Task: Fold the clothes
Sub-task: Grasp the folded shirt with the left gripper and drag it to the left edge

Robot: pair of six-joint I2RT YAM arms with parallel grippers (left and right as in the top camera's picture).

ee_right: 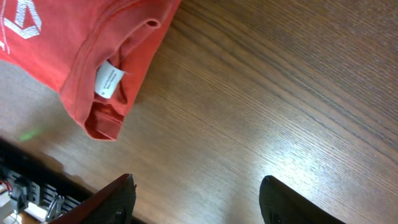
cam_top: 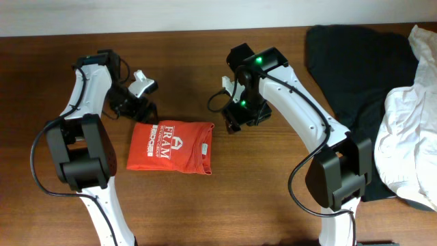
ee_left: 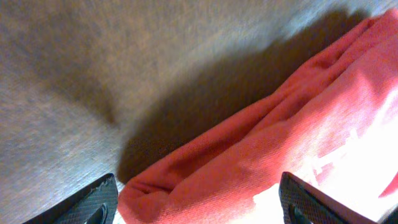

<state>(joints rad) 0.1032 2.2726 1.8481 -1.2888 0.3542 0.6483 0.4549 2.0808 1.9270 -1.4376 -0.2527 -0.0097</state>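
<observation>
The red-orange T-shirt lies folded into a small rectangle on the wooden table, white lettering up. My left gripper is open just above its upper left corner; in the left wrist view the shirt's folded edge lies between the spread fingers. My right gripper is open and empty beside the shirt's upper right corner. The right wrist view shows the shirt's collar with its white label left of the open fingers, over bare wood.
A black garment and a white garment are piled at the right side of the table. The table's far edge runs along the top of the overhead view.
</observation>
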